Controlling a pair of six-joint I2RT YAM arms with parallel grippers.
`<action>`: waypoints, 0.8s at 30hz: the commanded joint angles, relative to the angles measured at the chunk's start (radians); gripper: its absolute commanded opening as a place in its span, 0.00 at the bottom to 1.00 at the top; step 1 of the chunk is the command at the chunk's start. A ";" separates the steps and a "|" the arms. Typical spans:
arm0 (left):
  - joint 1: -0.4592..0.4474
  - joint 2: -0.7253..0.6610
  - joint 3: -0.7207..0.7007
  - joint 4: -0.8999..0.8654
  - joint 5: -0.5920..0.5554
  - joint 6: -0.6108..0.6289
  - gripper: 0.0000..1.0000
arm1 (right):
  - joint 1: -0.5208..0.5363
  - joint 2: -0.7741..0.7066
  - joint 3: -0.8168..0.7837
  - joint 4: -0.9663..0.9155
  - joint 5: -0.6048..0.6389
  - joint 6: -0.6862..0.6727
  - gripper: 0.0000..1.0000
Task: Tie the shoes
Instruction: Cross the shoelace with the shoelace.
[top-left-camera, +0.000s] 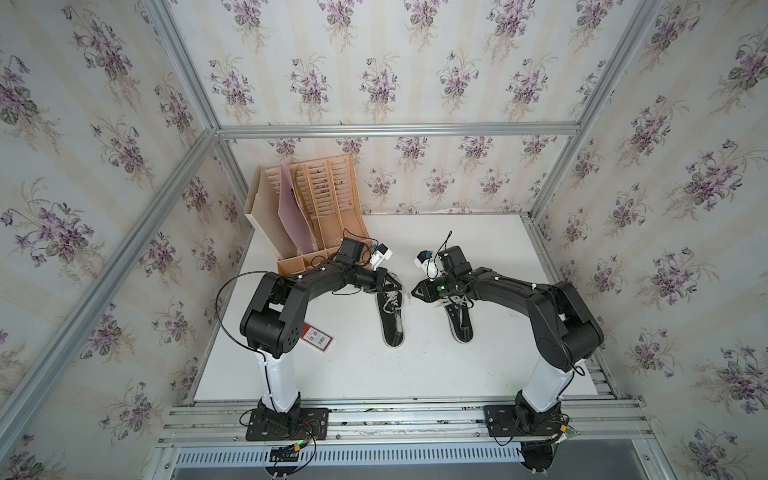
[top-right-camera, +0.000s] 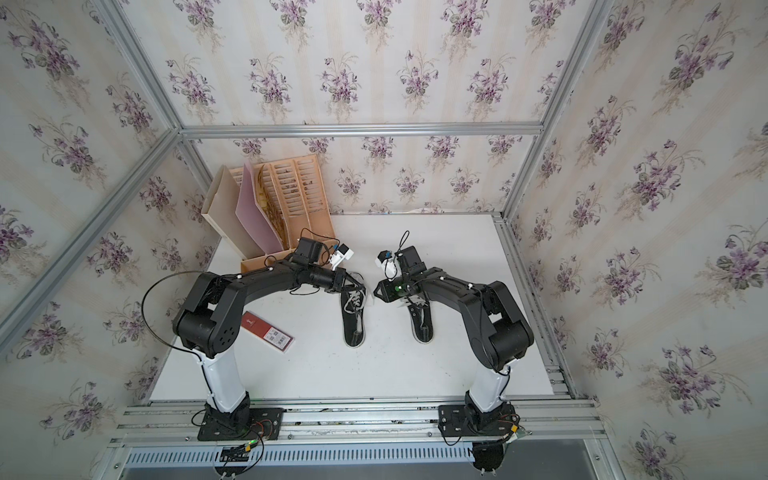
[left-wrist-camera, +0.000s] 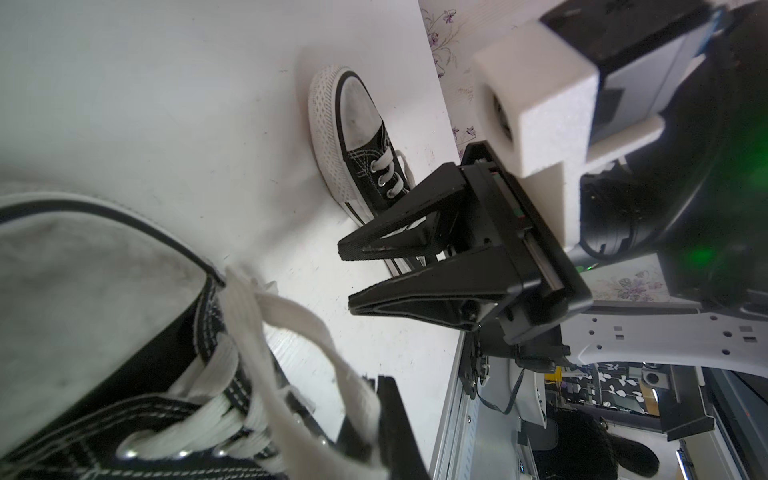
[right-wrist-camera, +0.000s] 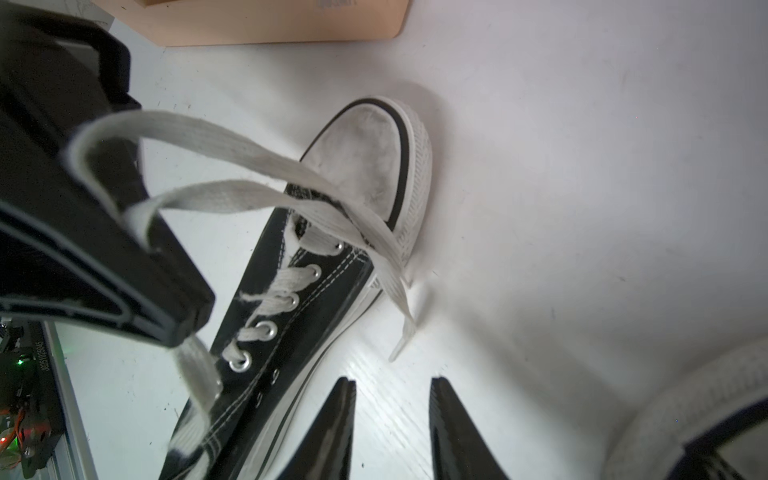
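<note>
Right wrist view: my right claw (right-wrist-camera: 390, 382) is hovering part open, gripping nothing, between the left shoe (right-wrist-camera: 332, 266) and the right shoe (right-wrist-camera: 673, 415) — my left claw (right-wrist-camera: 178, 303) is clamping shut on the left shoe's lace (right-wrist-camera: 232, 141), holding it above the eyelets.

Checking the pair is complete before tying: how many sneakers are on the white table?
2. One black canvas sneaker with a white toe cap lies toward the robot's left; the matching second black sneaker lies beside it, toward the robot's right, not touching. No more visible.
</note>
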 joint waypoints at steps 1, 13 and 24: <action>0.004 0.000 0.005 0.003 -0.003 -0.004 0.00 | 0.000 0.046 0.045 0.033 -0.022 -0.027 0.37; 0.007 0.005 0.009 -0.001 -0.003 -0.005 0.00 | 0.009 0.162 0.144 0.025 -0.119 -0.064 0.40; 0.007 0.011 0.018 -0.011 -0.006 -0.004 0.00 | 0.020 0.167 0.152 0.024 -0.089 -0.058 0.17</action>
